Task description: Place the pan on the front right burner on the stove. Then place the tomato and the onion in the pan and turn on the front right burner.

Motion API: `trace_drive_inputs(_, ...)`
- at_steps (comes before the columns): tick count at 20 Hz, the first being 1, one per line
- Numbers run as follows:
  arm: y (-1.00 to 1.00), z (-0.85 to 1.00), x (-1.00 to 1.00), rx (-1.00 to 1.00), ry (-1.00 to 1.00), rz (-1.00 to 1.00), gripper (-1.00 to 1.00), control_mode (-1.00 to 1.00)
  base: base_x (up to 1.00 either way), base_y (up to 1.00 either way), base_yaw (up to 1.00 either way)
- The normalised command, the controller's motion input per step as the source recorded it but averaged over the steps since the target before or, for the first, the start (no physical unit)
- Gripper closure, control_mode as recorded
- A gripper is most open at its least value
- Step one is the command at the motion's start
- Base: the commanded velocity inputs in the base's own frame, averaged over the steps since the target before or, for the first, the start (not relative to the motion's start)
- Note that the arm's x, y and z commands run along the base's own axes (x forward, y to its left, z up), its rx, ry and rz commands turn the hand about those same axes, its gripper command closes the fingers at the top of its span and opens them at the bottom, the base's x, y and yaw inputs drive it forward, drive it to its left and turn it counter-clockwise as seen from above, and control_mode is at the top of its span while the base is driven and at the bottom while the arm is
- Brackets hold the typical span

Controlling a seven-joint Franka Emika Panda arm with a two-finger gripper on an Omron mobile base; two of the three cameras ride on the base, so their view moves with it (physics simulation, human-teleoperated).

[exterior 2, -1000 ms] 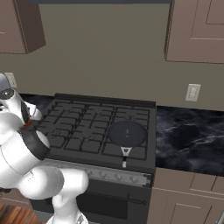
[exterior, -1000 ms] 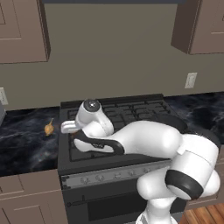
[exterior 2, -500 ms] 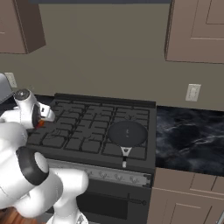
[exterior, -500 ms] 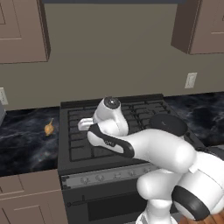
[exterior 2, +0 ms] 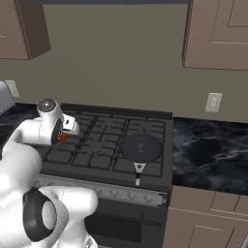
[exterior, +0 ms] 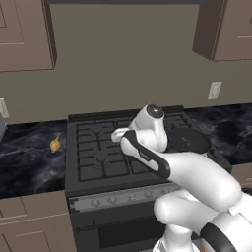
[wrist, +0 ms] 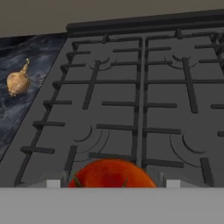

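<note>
Gripper (wrist: 109,183) pinching tomato (wrist: 111,173) above stove (wrist: 131,100) grates; pan (exterior 2: 141,147) on front right burner; onion (wrist: 17,82) on counter.

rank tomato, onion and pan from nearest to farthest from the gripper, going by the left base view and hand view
1. The tomato, right between the fingers of the gripper, over the stove's left side.
2. The pan, on the front right burner, right of the hand.
3. The onion, on the counter left of the stove.
</note>
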Motion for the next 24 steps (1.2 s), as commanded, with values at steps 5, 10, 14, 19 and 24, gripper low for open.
trace_drive_inputs(5,-0.71,0.28,0.00,0.00,-0.01,0.00,1.00,-1.00,0.00,0.00,0.00)
trace_drive_inputs(10,-0.64,0.35,0.00,0.00,0.00,0.00,1.00,-1.00,0.00,0.00,0.00)
trace_drive_inputs(14,-0.59,0.31,0.00,-0.01,-0.02,0.00,1.00,-1.00,0.00,0.00,0.00)
trace_drive_inputs(19,-0.49,0.27,0.00,-0.04,-0.01,0.00,1.00,-1.00,0.00,0.00,0.00)
trace_drive_inputs(24,-0.48,0.14,-0.04,-0.01,0.00,0.00,1.00,-1.00,0.00,0.00,0.00)
